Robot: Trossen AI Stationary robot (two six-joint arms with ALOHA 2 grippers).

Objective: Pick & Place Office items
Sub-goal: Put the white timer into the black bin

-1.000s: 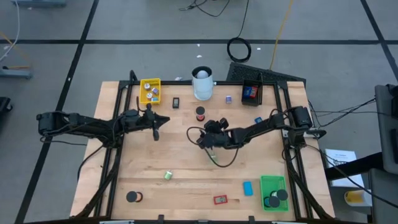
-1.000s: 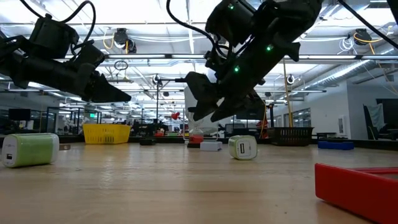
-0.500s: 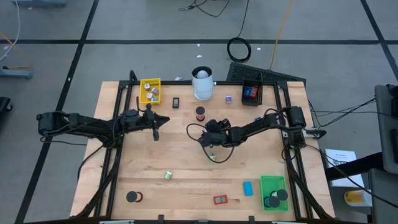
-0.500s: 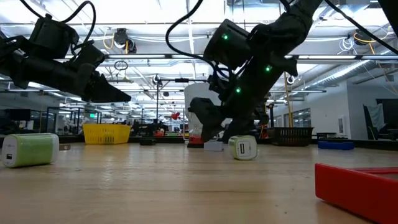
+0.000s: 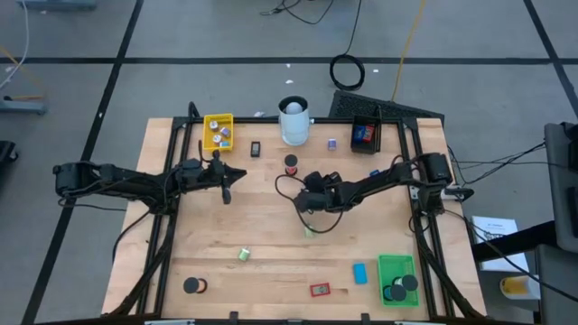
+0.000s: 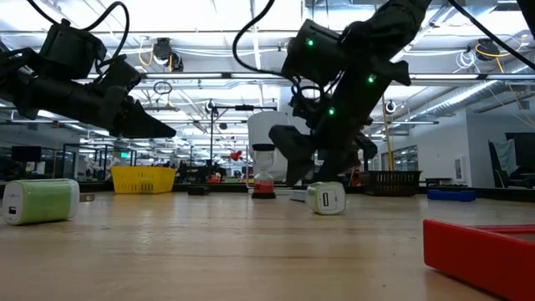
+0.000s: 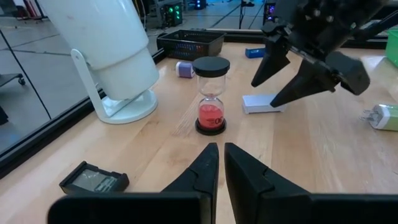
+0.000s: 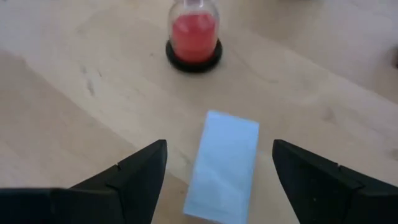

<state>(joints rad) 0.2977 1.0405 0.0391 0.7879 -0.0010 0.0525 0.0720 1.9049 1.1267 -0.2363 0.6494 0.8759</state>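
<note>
Behind the counter point(image 5: 271, 271) stretches an open workshop with ceiling lights and shelving, seen level from the low view. On the wooden top my right hand point(image 8: 217, 165) is down near the middle, fingers point(image 8: 140, 174) spread wide with nothing between them but air, straddling a pale blue-white flat block point(image 8: 224, 165) that lies on the wood (touching neither finger, as far as I can see). Just beyond it stands a small sandglass with red sand and a black cap point(image 7: 211, 102). A green-and-white plug-like piece point(image 6: 326, 198) lies just beside that hand.

My left hand point(image 7: 221, 163) hangs above the left side of the counter, clenched with its fingers nearly touching, gripping nothing.

Other office items lie scattered: a green piece point(image 5: 243, 255) and a black disc point(image 5: 191, 285) toward the near left, a red block point(image 5: 320, 290) and a blue block point(image 5: 360, 273) near the green tray point(image 5: 385, 266), which holds black discs. A yellow tray point(image 5: 218, 119) and a black tray point(image 5: 365, 122) sit at the far edge, flanking a tall white cylinder point(image 5: 293, 122).
</note>
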